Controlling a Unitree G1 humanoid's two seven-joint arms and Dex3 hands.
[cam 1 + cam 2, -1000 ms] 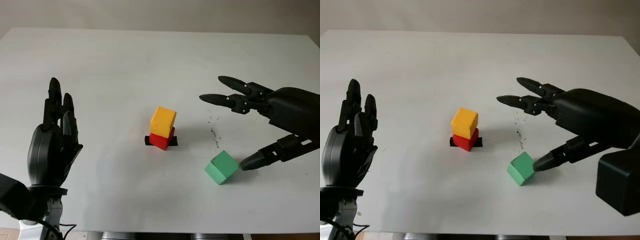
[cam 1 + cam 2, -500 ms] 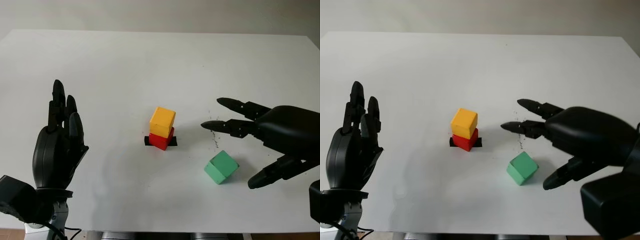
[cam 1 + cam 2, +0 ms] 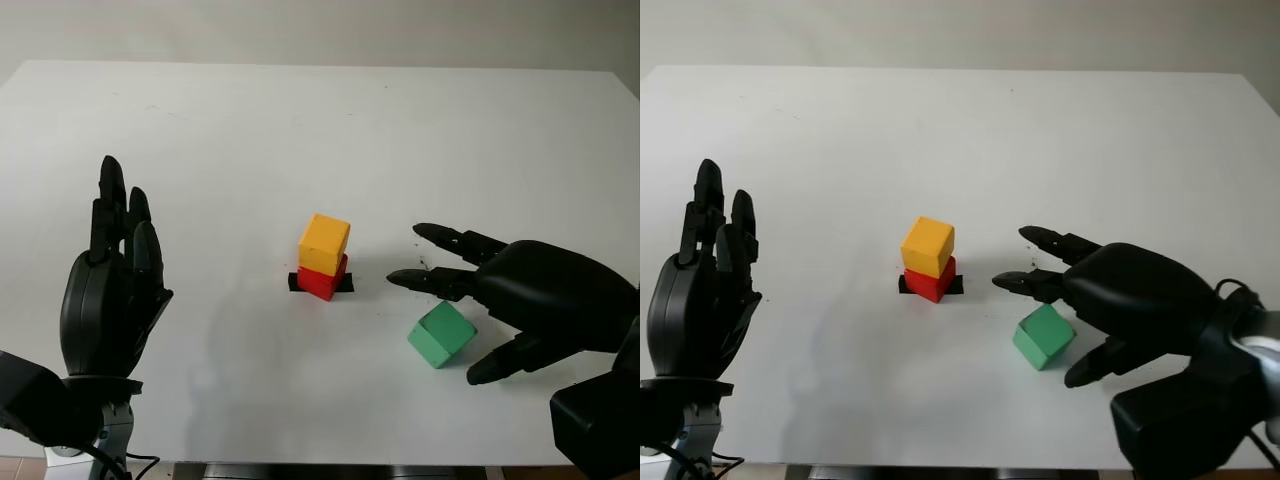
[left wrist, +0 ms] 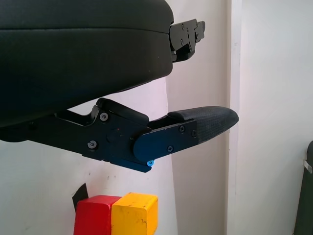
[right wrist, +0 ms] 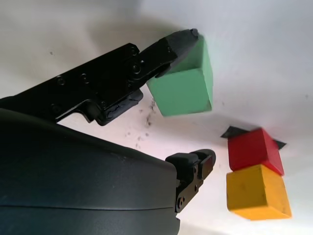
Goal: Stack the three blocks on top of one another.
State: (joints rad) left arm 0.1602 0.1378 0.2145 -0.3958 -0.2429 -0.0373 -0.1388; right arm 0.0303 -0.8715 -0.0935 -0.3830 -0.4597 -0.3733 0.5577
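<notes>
Hovering right hand [image 3: 455, 320] open | green block [image 3: 441, 334] beneath fingers

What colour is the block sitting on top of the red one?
Yellow-orange. The top block shows best in the right wrist view.

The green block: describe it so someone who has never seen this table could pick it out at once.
On the white table, find the small tower near the middle, a yellow wooden cube on a red wooden cube. The green wooden cube lies alone on the robot's right of that tower and nearer the robot, beneath the open black right hand. It is the only unstacked, green block.
</notes>
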